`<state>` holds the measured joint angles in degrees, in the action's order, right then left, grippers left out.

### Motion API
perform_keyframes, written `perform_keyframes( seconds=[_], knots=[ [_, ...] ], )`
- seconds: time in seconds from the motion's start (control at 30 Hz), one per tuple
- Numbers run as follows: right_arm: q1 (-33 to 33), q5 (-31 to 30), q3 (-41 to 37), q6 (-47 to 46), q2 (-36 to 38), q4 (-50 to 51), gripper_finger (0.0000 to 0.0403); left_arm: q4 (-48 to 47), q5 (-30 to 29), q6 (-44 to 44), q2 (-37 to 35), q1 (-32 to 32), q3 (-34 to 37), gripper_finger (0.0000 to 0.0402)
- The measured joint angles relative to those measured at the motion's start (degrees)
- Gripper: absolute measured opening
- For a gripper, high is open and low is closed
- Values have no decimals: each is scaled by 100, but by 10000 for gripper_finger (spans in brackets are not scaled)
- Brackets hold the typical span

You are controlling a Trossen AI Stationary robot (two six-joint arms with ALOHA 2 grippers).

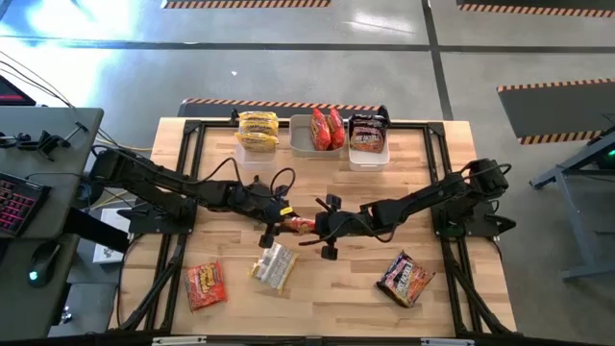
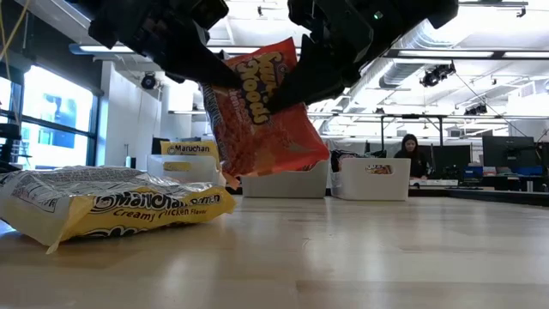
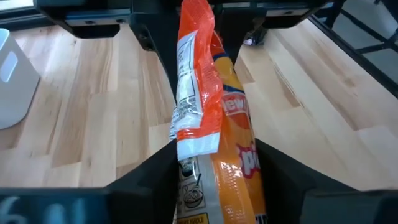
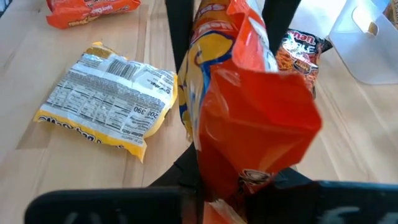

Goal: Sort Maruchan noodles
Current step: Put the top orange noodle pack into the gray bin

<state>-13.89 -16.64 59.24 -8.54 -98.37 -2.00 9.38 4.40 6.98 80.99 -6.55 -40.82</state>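
at the centre of the high view, the left gripper [image 1: 280, 220] and the right gripper [image 1: 325, 227] meet over the wooden tabletop [image 1: 423, 192], both pinching one orange maruchan packet [image 1: 300, 224] held clear of the surface; in the low view it hangs tilted between their dark fingers [image 2: 210, 69]. just below it lies a yellow creamy chicken packet [image 1: 274, 265], with a second orange packet [image 1: 205, 284] at lower left and a dark packet [image 1: 406, 278] at lower right. along the top edge, yellow packets [image 1: 257, 131] sit stacked beside a clear tub with red-orange packets [image 1: 326, 129] and another with a dark packet [image 1: 368, 134]. a person [image 2: 411, 154] sits in the room behind.
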Motion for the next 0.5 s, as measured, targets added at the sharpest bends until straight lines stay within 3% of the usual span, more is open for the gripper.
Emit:
perform_keyframes(
  seconds=[0.23, 0.5],
  knots=[
    [-43, -37, -2, 7, 0, -25, 82, -65, 16, 64, -35, 22, 0, 109],
    [-288, -291, 0, 20, 134, 53, 190, -148, 59, 127, -26, 16, 17, 108]
  ],
)
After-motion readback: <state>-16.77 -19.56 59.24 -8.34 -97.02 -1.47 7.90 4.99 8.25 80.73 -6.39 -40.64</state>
